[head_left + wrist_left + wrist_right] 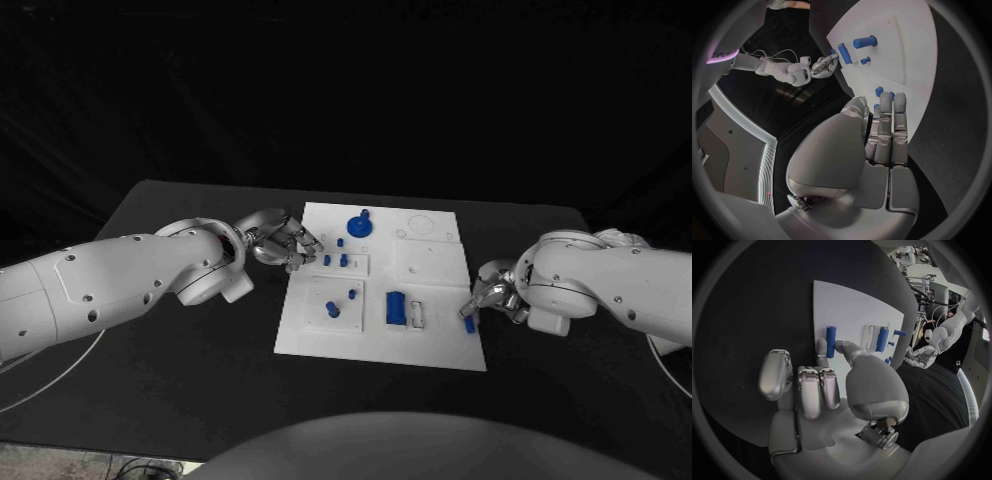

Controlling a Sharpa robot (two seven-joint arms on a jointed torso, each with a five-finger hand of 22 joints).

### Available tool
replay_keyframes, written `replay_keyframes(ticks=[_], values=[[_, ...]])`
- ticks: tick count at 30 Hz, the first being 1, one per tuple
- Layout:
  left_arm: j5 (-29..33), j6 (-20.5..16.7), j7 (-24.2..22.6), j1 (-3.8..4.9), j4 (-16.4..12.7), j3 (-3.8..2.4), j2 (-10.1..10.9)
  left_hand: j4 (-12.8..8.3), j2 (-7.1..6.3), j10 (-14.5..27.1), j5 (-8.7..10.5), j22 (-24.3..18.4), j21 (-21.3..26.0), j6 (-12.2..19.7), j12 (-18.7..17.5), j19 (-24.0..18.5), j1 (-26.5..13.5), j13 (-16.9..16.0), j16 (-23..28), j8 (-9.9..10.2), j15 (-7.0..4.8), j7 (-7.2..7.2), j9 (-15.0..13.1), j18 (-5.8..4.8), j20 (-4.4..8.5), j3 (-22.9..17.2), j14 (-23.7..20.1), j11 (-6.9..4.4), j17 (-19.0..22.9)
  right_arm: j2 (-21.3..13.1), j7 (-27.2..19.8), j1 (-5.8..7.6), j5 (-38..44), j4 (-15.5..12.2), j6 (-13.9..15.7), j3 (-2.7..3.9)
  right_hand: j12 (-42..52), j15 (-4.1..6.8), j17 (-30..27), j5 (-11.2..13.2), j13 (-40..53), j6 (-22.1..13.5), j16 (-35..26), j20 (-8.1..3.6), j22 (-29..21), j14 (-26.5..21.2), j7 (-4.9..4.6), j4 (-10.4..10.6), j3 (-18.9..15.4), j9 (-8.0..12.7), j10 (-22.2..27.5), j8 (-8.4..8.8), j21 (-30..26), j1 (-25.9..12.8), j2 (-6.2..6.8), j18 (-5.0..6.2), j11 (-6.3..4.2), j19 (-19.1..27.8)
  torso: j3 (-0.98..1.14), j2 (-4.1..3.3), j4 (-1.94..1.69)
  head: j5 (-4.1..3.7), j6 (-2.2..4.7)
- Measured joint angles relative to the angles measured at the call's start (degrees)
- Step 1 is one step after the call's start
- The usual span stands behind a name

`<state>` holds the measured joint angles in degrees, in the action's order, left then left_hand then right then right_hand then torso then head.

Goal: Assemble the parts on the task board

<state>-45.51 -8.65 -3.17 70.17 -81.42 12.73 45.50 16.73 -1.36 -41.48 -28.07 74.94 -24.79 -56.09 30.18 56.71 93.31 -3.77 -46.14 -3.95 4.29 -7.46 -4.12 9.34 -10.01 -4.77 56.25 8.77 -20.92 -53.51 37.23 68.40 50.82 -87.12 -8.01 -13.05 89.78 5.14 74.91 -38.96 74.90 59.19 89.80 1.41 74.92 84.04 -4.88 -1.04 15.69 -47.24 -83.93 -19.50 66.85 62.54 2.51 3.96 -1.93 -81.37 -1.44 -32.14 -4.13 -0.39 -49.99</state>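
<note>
Silver fingers (831, 348) of the right hand (490, 296) pinch a blue cylindrical part (830, 341) at the task board's (433, 345) right edge; the left hand (283, 241), fingers loosely curled and holding nothing, hovers at its left edge, on the black table (173, 370).
</note>
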Motion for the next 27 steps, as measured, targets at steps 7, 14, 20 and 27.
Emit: replay_keyframes(ticks=[7, 14, 20, 27], values=[[0.0, 0.0, 0.0, 0.0, 0.1, 0.0, -0.1, 0.0, 0.0, 0.0, 0.0, 0.0, 0.0, 0.0, 0.0, 0.0, 0.0, 0.0, 0.0, 0.0, 0.0, 0.0, 0.0, 0.0, 0.0, 0.0, 0.0, 0.0, 0.0, -1.1, 0.3, 0.86, -2.0, -2.6, 0.5, -0.32, 0.0, 0.0, 0.0, 0.1, 0.0, -0.5, 0.0, 0.0, 0.0, 0.0, 0.43, 0.0, 0.0, -0.4, 0.0, -0.22, 0.0, -0.3, -0.32, -0.01, 0.01, 0.0, -0.01, 0.0, 0.01, -0.15, 0.0], [0.0, 0.1, 0.1, 0.0, 0.2, 0.0, -0.2, 0.0, 0.0, 0.0, 0.0, 0.0, -0.2, 0.0, 0.0, 0.0, 0.0, 0.0, 0.0, 0.0, 0.0, 0.0, 0.0, 0.0, 0.0, 0.0, 0.0, 0.0, 0.0, -1.0, 0.4, 1.9, -3.3, -4.0, 0.6, -0.25, 0.0, 0.0, 0.0, 0.6, 0.0, -0.7, 0.0, 0.0, 0.0, 0.0, 0.63, 0.1, 0.2, -0.5, 0.0, -0.22, -0.2, -0.6, -0.55, 0.0, 0.01, 0.0, -0.01, 0.0, 0.0, -0.26, 0.0], [0.0, 0.2, 0.1, 0.0, 0.2, 0.0, -0.2, 0.0, 0.0, 0.0, 0.0, 0.0, -0.2, 0.0, 0.0, 0.0, 0.0, 0.0, 0.0, 0.0, 0.0, 0.0, 0.0, 0.0, 0.0, 0.0, 0.0, 0.0, 0.0, -0.6, 0.4, 2.17, -4.4, -4.7, 0.7, -0.26, 0.0, 0.0, 0.0, 0.7, 0.0, -0.8, 0.0, 0.01, 0.0, 0.0, 0.68, 0.1, 0.2, -0.6, 0.0, -0.22, -0.2, -0.6, -0.55, 0.0, 0.01, 0.0, -0.01, 0.0, -0.01, -0.19, 0.0], [0.0, 0.3, 0.2, 0.0, 0.2, 0.0, -0.3, 0.0, 0.0, 0.0, 0.0, 0.0, -0.2, 0.0, 0.0, 0.0, 0.0, 0.0, 0.0, 0.0, 0.0, 0.0, 0.0, 0.0, 0.0, 0.0, 0.0, 0.0, 0.0, 0.7, 0.4, 2.37, -5.8, -5.0, 0.7, -0.26, 0.0, 0.0, 0.0, 0.8, 0.0, -0.9, 0.0, 0.01, 0.0, 0.0, 0.63, 0.2, 0.4, -0.7, 0.0, -0.21, -0.2, -0.6, -0.54, 0.0, 0.02, 0.0, -0.01, 0.0, -0.03, -0.32, 0.0]])
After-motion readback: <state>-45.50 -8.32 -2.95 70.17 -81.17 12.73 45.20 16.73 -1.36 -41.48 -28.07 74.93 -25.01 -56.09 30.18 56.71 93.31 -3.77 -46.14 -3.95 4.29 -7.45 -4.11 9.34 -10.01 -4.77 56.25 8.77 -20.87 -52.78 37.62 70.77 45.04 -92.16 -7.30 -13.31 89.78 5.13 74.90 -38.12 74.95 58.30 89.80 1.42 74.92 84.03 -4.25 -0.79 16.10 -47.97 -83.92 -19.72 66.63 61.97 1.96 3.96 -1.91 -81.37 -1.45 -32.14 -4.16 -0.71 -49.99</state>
